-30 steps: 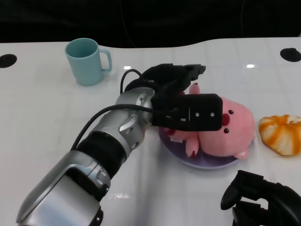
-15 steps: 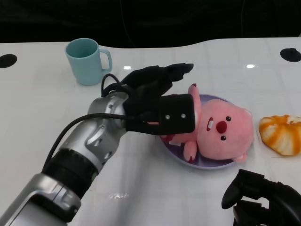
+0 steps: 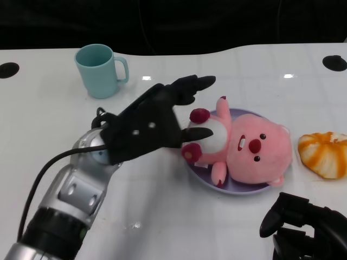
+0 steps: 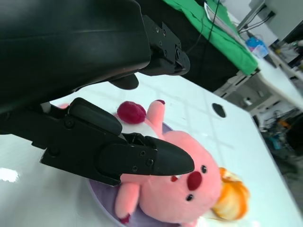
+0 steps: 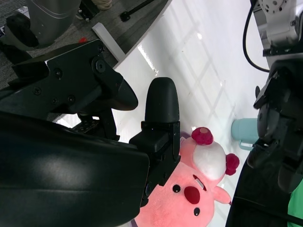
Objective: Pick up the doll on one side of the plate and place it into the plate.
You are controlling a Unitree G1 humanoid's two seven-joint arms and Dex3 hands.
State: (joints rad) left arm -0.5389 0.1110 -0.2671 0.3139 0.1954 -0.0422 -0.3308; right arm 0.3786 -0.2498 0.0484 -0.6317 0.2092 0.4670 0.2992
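A pink plush doll (image 3: pixel 255 151) lies on its back in the purple plate (image 3: pixel 238 189), right of the table's middle. My left hand (image 3: pixel 149 130) hovers just to the doll's left with its fingers spread and nothing in it; one fingertip reaches over the doll's white belly. In the left wrist view the doll (image 4: pixel 180 189) shows past the black fingers (image 4: pixel 142 161), lying on the plate (image 4: pixel 102 203). My right hand (image 3: pixel 306 230) rests low at the near right, holding nothing. The right wrist view shows the doll (image 5: pixel 194 189) beyond its fingers (image 5: pixel 161 104).
A light blue mug (image 3: pixel 100 70) stands at the far left. An orange striped object (image 3: pixel 325 154) lies right of the plate. Two dark round holes (image 3: pixel 8 69) (image 3: pixel 335 62) mark the table's far corners.
My left hand has let go of the doll and drawn back to the left, fingers closing slightly. The doll now lies mostly uncovered in the plate. The right hand has stayed put.
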